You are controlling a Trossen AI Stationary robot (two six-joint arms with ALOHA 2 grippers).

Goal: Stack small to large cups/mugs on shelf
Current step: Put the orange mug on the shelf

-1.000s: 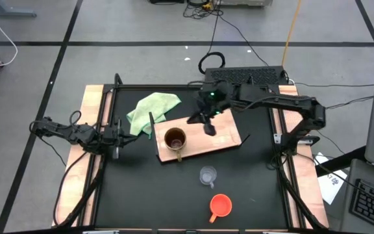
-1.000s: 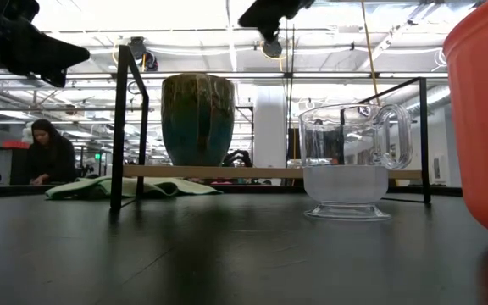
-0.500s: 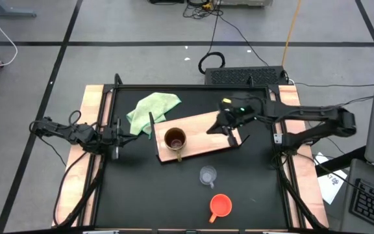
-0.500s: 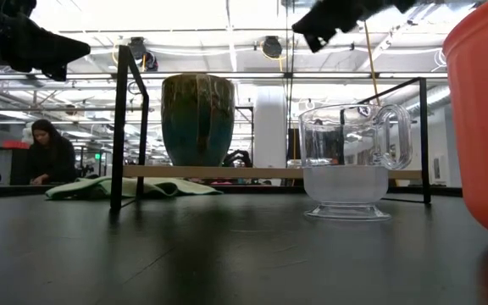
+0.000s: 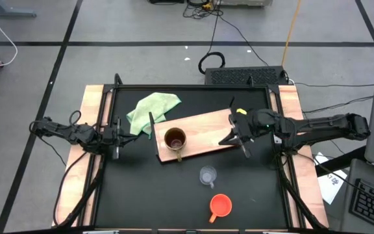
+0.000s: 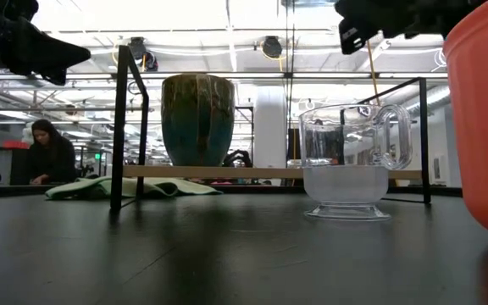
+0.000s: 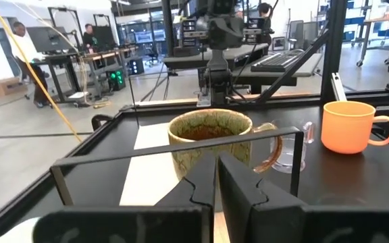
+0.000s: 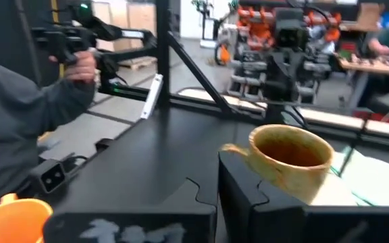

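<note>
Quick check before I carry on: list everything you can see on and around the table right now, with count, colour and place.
Board: one, light wood, table centre, lying at an angle.
Mug: one, brown, upright on the board's left end.
Glass cup: one, clear, on the table nearer the front than the board.
Orange cup: one, at the table's front edge.
Cloth: one, light green, rear left.
People: several, around the table and in the room.
Left gripper: shut, left edge.
Right gripper: shut, empty, at the board's right end.
</note>
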